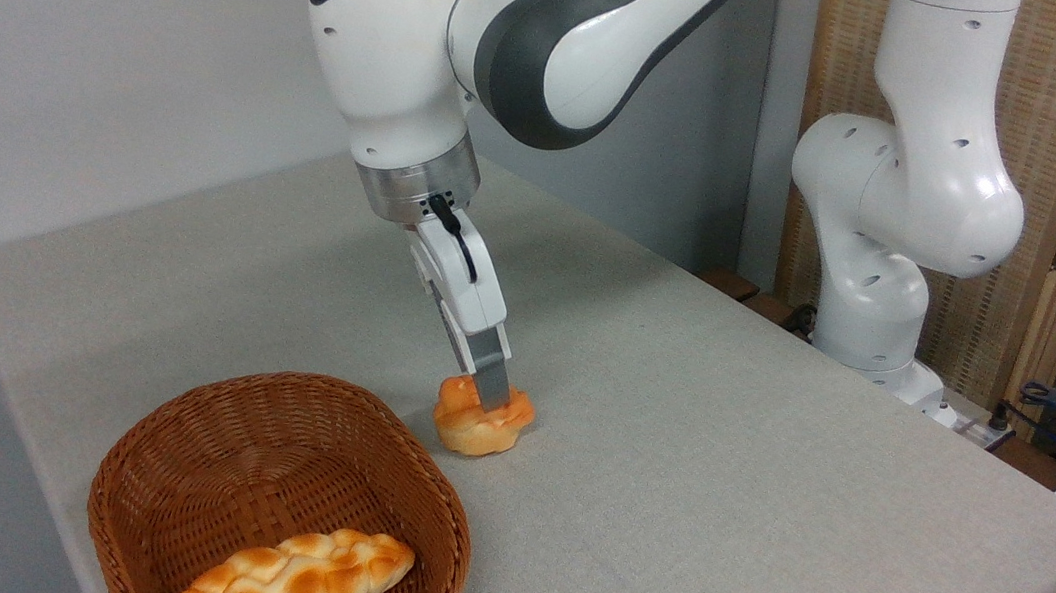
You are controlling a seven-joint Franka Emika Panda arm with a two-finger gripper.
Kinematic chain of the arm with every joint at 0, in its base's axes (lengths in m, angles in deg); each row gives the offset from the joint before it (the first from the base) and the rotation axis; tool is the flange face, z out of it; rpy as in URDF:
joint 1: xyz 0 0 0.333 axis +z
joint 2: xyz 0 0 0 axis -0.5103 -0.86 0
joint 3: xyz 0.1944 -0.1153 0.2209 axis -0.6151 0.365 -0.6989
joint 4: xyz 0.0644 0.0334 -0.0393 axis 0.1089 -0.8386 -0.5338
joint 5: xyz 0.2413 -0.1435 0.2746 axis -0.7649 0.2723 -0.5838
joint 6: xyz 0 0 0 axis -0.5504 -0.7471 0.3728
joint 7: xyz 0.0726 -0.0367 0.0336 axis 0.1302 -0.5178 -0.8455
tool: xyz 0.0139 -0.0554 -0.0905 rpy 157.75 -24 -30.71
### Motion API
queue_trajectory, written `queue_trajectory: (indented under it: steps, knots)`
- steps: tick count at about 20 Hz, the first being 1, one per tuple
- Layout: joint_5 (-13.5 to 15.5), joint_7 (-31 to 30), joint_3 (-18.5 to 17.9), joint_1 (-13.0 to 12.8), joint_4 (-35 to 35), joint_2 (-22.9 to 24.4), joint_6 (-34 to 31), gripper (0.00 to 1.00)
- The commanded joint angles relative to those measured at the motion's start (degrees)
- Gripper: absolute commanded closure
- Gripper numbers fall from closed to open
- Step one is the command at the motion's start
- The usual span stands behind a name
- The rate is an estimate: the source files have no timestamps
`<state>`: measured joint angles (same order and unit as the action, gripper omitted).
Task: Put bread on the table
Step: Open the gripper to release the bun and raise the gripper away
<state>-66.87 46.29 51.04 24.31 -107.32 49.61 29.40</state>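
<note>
While the white two-finger gripper [488, 394] releases the small round golden-orange bun [483, 419] from above | bun rests on the light grey-green table [723, 431] just right of the brown wicker basket [196, 457] | long braided loaf [292, 580] lies inside basket

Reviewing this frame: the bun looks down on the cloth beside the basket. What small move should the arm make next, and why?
Probably keep opening the gripper and let go. The bread appears to rest on the table, outside the wicker basket, with a finger still pressed into its top. Whether it bears full weight is hard to tell, so release before lifting away.
</note>
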Motion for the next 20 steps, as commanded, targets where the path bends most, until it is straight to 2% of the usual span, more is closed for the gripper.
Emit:
queue_trajectory:
  steps: [1,5,7,10,12,13,16,18,20]
  knots:
    - [-0.9,-1.0,-0.4,-0.3,0.6,1.0,-0.6,0.0]
    - [-0.9,-0.6,-0.6,0.2,7.4,1.0,-6.5,0.0]
    - [-0.4,-1.0,-0.7,0.6,11.3,1.0,-6.7,0.0]
    - [0.2,-1.7,-0.6,3.4,17.3,0.6,-6.9,0.0]
    - [0.1,-2.4,-1.0,4.3,20.9,0.5,-7.2,0.0]
    - [0.3,-3.3,-1.3,4.3,21.7,0.3,-7.9,0.0]
    - [0.2,-12.0,-0.7,4.3,23.6,-1.4,-8.2,0.0]
    - [0.2,-11.9,-0.7,4.3,26.5,-3.1,-10.5,0.0]
    - [0.1,-8.7,-1.3,4.3,30.2,-5.4,-15.0,0.0]
